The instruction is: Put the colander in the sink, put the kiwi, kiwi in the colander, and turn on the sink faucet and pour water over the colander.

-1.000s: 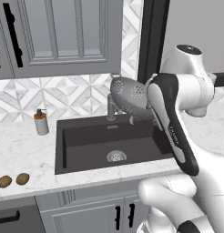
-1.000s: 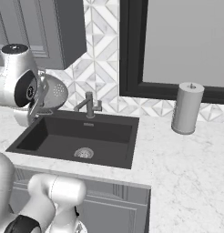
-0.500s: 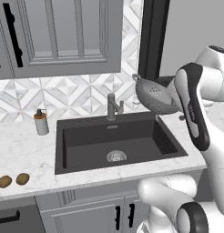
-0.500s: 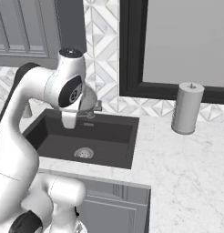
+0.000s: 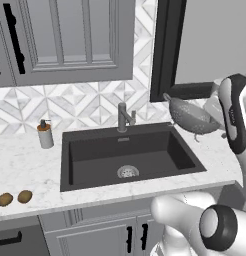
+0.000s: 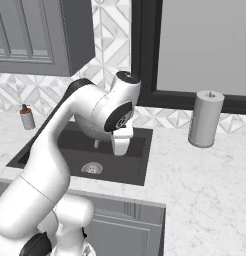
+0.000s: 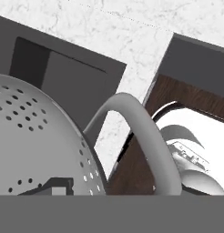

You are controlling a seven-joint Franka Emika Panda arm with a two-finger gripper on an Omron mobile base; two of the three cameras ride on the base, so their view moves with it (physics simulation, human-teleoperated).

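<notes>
One colander, hard and light, hung tipped beside the sink; the gripper pinched its loop handle, a good hold.

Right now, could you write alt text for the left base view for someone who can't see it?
A white robot arm holds a silver colander in the air above the right edge of a dark sink set in a marble counter. A grey faucet stands behind the sink, and two kiwis lie on the counter's front left.
</notes>
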